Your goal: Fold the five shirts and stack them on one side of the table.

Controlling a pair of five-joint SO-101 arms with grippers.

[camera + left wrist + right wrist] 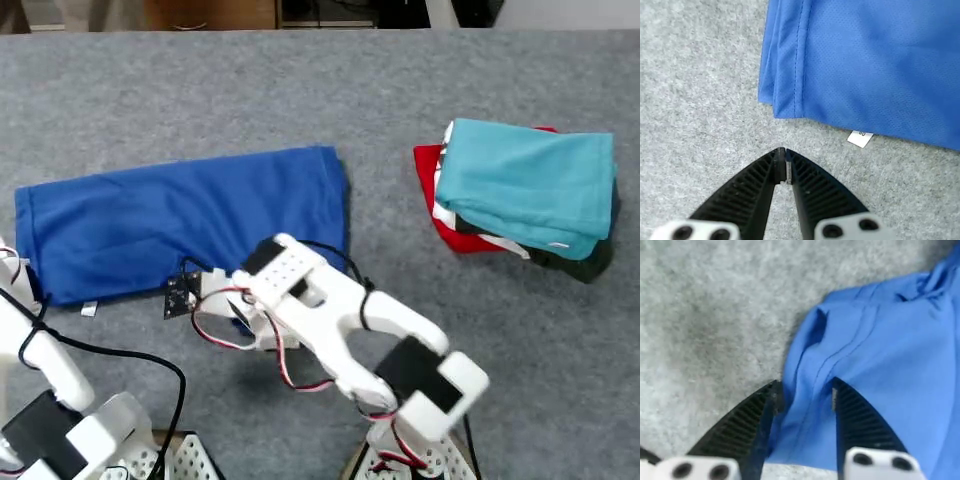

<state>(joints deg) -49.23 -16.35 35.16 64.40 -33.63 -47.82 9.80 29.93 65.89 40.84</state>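
Item: blue shirt [180,220], already folded into a long strip, lying flat on the grey desk [400,90] left of centre, well apart from the stack of folded shirts [525,190] at the right side, teal one on top. Right claw [805,390]: part open, its jaws astride a bunched fold of the strip's near hem toward the right end, with cloth filling the gap between them. Left claw [785,160]: clenched on nothing, tips meeting over bare desk, just short of the strip's near left corner, with the white label [860,138] poking out beside it. Step in hand, as judged: the crosswise fold. Check that your right claw has every layer of the hem, not only the top one, or the strip will likely peel apart when lifted. You will probably want the left claw released and seated on its corner before either end is carried over, so that the edges stay square.
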